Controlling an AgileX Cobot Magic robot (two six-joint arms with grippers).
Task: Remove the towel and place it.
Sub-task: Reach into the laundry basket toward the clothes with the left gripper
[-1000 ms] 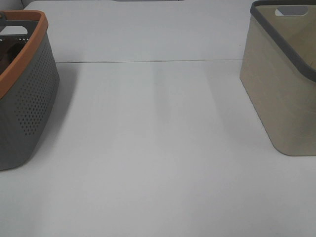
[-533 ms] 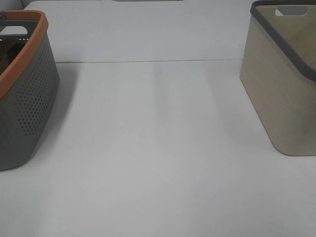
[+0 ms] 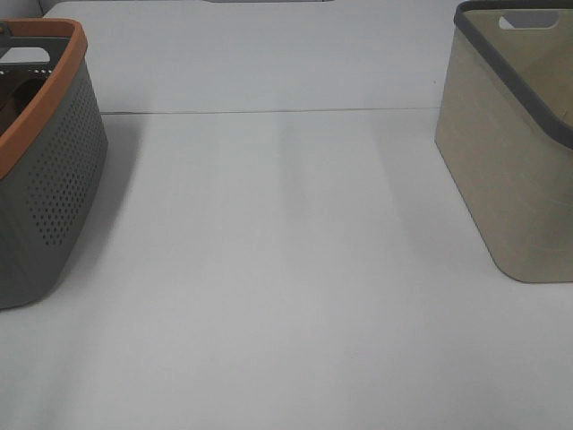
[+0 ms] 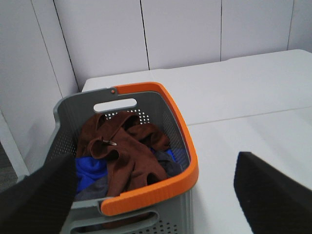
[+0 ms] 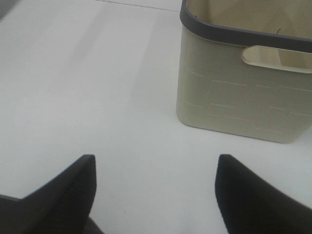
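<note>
From the high camera we see the white table (image 3: 286, 296) with the grey basket (image 3: 54, 179), orange-rimmed, at its left edge and the beige basket (image 3: 506, 170) at its right, well apart. Neither arm shows here, and the towel is only partly visible from this angle.

The left wrist camera looks down into the grey basket. The towel (image 4: 129, 151) lies crumpled inside, dark brown, draped over a blue cloth (image 4: 90, 168) and touching it. The left gripper (image 4: 156, 195) hangs above the near rim with its fingers spread wide and nothing between them.

In the right wrist view the right gripper (image 5: 161, 195) is likewise spread and empty above bare table, with the beige basket just ahead of it.

We judge the main risk to be the tangle: a deep pinch could catch the blue cloth and haul it out too. A shallow pinch on a loose fold might slip. The towel could also snag on the rim and drag or tip the basket.
</note>
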